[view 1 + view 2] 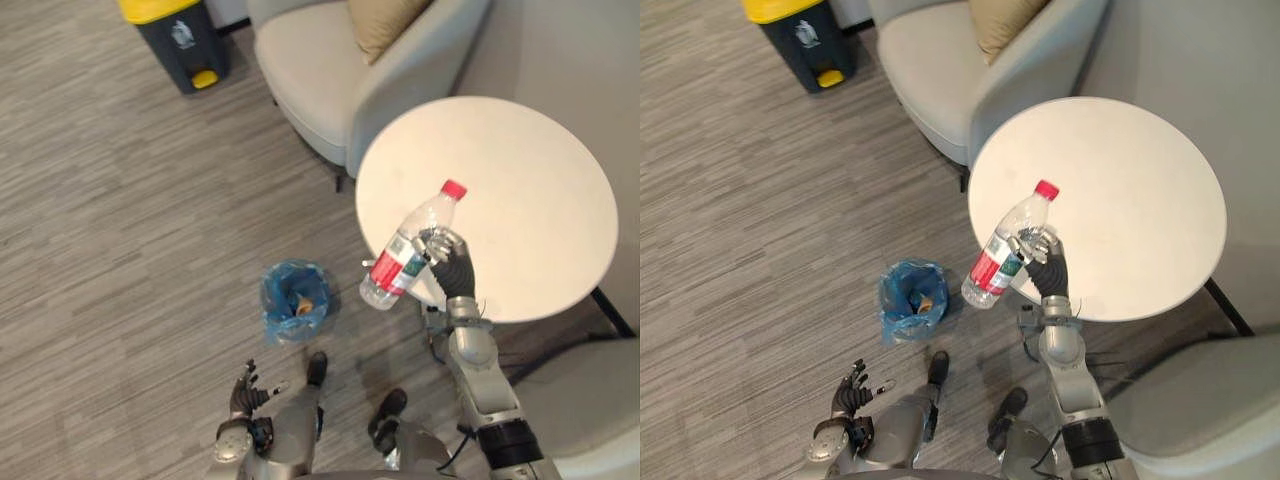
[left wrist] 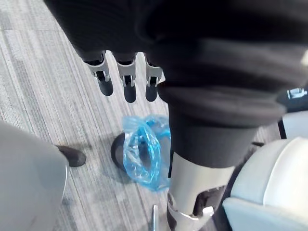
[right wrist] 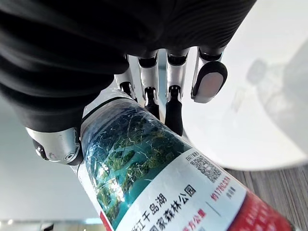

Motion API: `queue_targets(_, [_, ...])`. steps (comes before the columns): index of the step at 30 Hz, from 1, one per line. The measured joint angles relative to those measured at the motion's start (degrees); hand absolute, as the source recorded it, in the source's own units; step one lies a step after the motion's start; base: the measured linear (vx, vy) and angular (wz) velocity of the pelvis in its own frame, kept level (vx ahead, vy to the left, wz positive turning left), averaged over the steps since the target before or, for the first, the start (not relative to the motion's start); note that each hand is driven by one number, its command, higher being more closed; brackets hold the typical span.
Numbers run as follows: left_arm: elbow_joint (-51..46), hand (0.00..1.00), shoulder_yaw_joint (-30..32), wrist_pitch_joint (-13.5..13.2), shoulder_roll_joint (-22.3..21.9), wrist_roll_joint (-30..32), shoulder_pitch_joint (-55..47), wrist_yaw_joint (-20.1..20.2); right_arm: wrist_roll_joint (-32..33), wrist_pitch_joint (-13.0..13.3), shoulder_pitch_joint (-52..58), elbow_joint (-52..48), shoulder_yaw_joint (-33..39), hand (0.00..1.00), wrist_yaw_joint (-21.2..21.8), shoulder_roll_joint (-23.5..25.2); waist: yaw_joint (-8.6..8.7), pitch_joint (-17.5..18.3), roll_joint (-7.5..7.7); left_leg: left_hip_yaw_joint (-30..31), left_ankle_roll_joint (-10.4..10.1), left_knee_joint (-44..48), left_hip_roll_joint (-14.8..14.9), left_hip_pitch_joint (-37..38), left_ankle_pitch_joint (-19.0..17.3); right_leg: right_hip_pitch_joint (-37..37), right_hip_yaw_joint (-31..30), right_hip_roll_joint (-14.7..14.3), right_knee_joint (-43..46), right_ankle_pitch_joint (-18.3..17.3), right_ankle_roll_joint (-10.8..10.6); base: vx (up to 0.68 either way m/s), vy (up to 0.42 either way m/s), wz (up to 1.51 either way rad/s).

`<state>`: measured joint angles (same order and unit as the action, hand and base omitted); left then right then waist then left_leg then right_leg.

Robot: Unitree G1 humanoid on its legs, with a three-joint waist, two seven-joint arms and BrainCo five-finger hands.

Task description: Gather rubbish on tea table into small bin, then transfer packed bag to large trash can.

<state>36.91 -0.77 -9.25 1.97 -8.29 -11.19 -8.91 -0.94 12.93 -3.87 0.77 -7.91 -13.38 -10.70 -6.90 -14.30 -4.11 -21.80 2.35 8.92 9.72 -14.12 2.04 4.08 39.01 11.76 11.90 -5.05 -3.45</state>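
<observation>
Left eye view: the right hand (image 1: 447, 262) has its fingers wrapped round the clear plastic bottle (image 1: 408, 250). The red cap is tilted up and the base hangs out past the near edge of the round worktop (image 1: 530, 200), which looks bare otherwise. On the floor sits the small bin (image 1: 270, 300) in its blue bag, with something brown already inside. The left hand (image 1: 248, 390) is low at the robot's side, fingers spread, carrying nothing. Well away stands the large trash can (image 1: 180, 35), yellow lid, beside the armchair (image 1: 320, 70).

Right eye view: same story. The bottle is in the air between worktop and bin, not yet over the bin.

Left wrist view: fingers straight and empty, the blue-bagged bin on the floor beyond them.

Right wrist view: fingers and thumb are clamped on the bottle's label, white worktop behind.

My read: gathering is nearly finished. Left to do are dropping this bottle in, then carrying the bag to the large can, which hasn't been started.
</observation>
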Motion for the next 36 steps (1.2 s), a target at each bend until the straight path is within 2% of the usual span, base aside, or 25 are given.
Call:
queue_targets(3, [1.3,0.00,0.0,-0.1,1.3,0.0,-0.7,-0.1,-2.2,0.0,1.0,0.1,-0.2,1.00,0.0,0.7,-0.16,0.7,1.88,2.2,-0.1,1.4,-3.2,0.7,-1.6,-0.3,0.4,5.1,6.7,-3.4,-2.3,0.04,0.124,0.52])
queue_targets(6, [1.1,0.00,0.4,-0.3,1.6,0.0,-0.6,0.0,-5.2,-0.2,1.3,0.8,-2.3,1.00,0.1,0.9,0.03,0.5,2.47,3.1,0.9,12.0,-3.6,-2.1,-8.6,0.3,-0.3,9.9,15.0,-6.9,-3.4,-0.01,0.122,0.17])
queue_targets(7, [1.2,0.00,0.4,-0.5,1.9,0.1,-0.6,0.0,-6.5,-0.5,1.2,1.6,-3.5,1.00,0.2,1.0,0.19,0.1,2.66,3.7,1.0,15.8,-3.6,-2.9,-10.9,1.2,-1.9,11.4,19.3,-7.4,-2.9,-0.02,0.106,0.02])
queue_targets(8, [1.1,0.00,0.3,-0.6,2.3,0.2,-0.6,0.0,-6.7,-0.5,1.2,2.2,-4.1,1.00,0.3,1.0,0.36,-0.1,2.89,3.9,1.0,17.2,-3.6,-3.3,-11.7,2.5,-4.1,12.1,22.1,-7.4,-2.1,-0.03,0.106,0.10])
queue_targets(9, [0.7,0.00,0.2,-0.7,3.4,1.0,-0.5,0.0,-7.1,-0.8,1.2,3.2,-4.6,1.00,0.8,1.5,0.82,-0.9,3.56,4.7,1.4,18.8,-3.8,-3.7,-12.4,5.6,-9.8,12.7,27.6,-6.6,0.7,-0.05,0.048,0.35])
queue_targets(10, [0.4,0.00,0.2,-0.7,4.5,2.0,-0.3,0.0,-7.4,-0.9,1.1,4.0,-5.3,1.00,1.0,1.4,1.85,-2.2,3.06,6.7,1.3,19.4,-3.8,-4.6,-13.1,8.8,-15.7,10.5,29.1,-8.9,1.9,-0.04,0.010,0.48])
queue_targets(11, [0.6,0.00,0.2,-0.6,4.8,2.3,-0.1,-0.1,-7.7,-0.9,0.8,4.4,-5.7,1.00,1.0,1.3,2.14,-2.5,3.17,7.6,1.1,19.4,-3.8,-5.4,-12.9,10.0,-18.2,9.0,28.4,-9.9,1.6,-0.05,-0.080,0.66])
queue_targets(12, [0.8,0.00,0.3,-0.6,5.5,2.4,0.2,-0.2,-8.4,-1.0,-0.7,5.1,-6.4,1.00,1.2,0.6,2.88,-3.8,3.66,9.5,0.4,19.5,-3.8,-6.8,-12.5,12.5,-22.0,6.3,26.6,-10.9,1.3,-0.07,-0.103,0.70])
queue_targets(13, [1.0,0.00,0.3,-0.6,6.1,2.3,0.6,-0.6,-8.7,-1.0,-2.3,5.5,-6.5,1.00,1.1,-0.4,2.88,-5.2,3.32,11.0,-0.5,19.7,-4.0,-8.8,-12.0,15.2,-24.5,4.2,24.1,-10.9,1.0,-0.08,-0.110,0.72])
queue_targets(14, [1.1,0.00,0.3,-0.6,6.2,2.3,1.0,-0.9,-8.7,-1.0,-3.5,5.9,-6.5,1.00,1.1,-1.1,2.81,-5.7,3.74,11.6,-1.1,19.8,-4.2,-9.8,-11.6,16.3,-25.5,3.4,22.3,-10.5,0.6,-0.10,-0.120,0.91])
queue_targets(15, [1.5,0.00,0.3,-0.6,6.6,2.3,1.8,-1.3,-8.8,-0.9,-6.2,7.0,-6.5,1.00,0.9,-2.5,2.98,-6.6,3.67,14.0,-2.4,21.1,-5.5,-13.1,-10.7,18.3,-26.7,2.6,19.7,-7.8,-1.5,-0.08,-0.114,0.93])
queue_targets(16, [2.2,0.00,0.3,-0.6,6.6,2.3,2.7,-1.5,-8.8,-0.9,-7.5,7.9,-6.5,1.00,0.7,-3.1,3.29,-7.0,2.88,15.3,-2.7,22.1,-5.9,-14.9,-10.5,18.9,-26.5,2.5,20.3,-6.1,-2.0,-0.10,-0.137,1.07])
queue_targets(17, [3.1,0.00,0.1,-0.8,5.9,2.1,4.3,-1.8,-8.8,-1.0,-11.4,11.4,-6.5,1.00,0.2,-5.3,2.69,-8.0,1.53,17.0,-3.3,23.0,-5.8,-18.1,-9.8,21.5,-25.2,2.5,22.2,-6.3,-1.7,-0.09,-0.134,0.71])
queue_targets(18, [3.8,0.00,0.1,-1.1,5.6,1.6,5.3,-2.5,-9.4,-1.6,-15.3,14.6,-6.8,1.00,-0.3,-6.7,1.60,-8.4,1.01,18.0,-3.6,22.4,-5.8,-21.3,-8.3,25.0,-24.5,2.5,23.6,-6.6,-1.1,-0.08,-0.130,0.50])
queue_targets(20, [5.1,0.00,0.0,-1.1,5.3,1.0,7.2,-2.9,-9.9,-2.2,-18.9,16.8,-6.7,1.00,-0.7,-8.0,1.26,-9.4,0.28,19.4,-4.1,20.3,-6.0,-24.4,-5.7,28.1,-22.5,2.7,24.3,-6.7,-0.2,-0.06,-0.163,0.47])
queue_targets(22, [6.8,0.00,-0.3,-1.4,5.4,-0.7,10.2,-4.0,-10.4,-2.3,-24.9,21.3,-6.8,1.00,-1.7,-9.5,1.09,-10.7,0.09,20.9,-4.4,18.2,-6.1,-28.7,-2.2,32.7,-20.3,2.8,25.6,-6.8,1.2,-0.06,-0.162,0.47])
queue_targets(23, [7.2,0.00,-0.3,-1.5,5.4,-1.2,11.0,-4.1,-10.4,-2.3,-26.4,22.4,-6.8,1.00,-2.0,-10.0,1.07,-10.7,0.07,21.2,-4.6,17.8,-6.1,-30.1,-1.6,34.3,-20.0,2.8,26.0,-6.9,1.5,-0.06,-0.106,0.25])
queue_targets(25, [8.9,0.00,-0.8,-2.5,5.1,-3.0,15.2,-5.3,-10.3,-2.6,-32.9,25.7,-6.7,1.00,-4.3,-12.4,-0.09,-11.2,-0.50,21.8,-4.6,17.5,-5.8,-35.8,0.3,40.7,-19.8,2.7,27.8,-6.6,2.3,-0.05,-0.060,0.08])
queue_targets(29, [6.8,0.00,2.9,-3.6,2.3,-5.6,20.1,-6.5,-10.3,-4.4,-41.1,27.0,-6.8,1.00,-7.9,-14.6,-0.19,-12.0,-1.42,22.3,-4.4,23.2,-5.4,-46.4,0.4,50.5,-20.0,3.2,33.4,-7.5,3.3,-0.08,-0.020,0.00])
queue_targets(33, [-0.7,0.00,6.2,-5.4,0.2,-8.5,22.1,-7.5,-10.3,-5.1,-47.6,21.7,-6.7,1.00,-12.7,-15.5,-0.33,-13.8,-1.36,21.6,-4.3,29.8,-4.3,-57.1,-1.9,60.3,-20.0,4.6,40.9,-10.3,3.3,-0.09,-0.010,0.11])
queue_targets(36, [-2.7,0.00,7.2,-5.0,-0.3,-9.3,22.2,-7.7,-10.3,-5.1,-50.9,20.4,-6.7,1.00,-14.4,-15.4,-1.31,-14.6,-1.21,20.1,-4.2,31.9,-3.0,-60.9,-1.9,64.2,-20.0,5.3,43.7,-11.0,3.8,-0.07,-0.036,0.09])
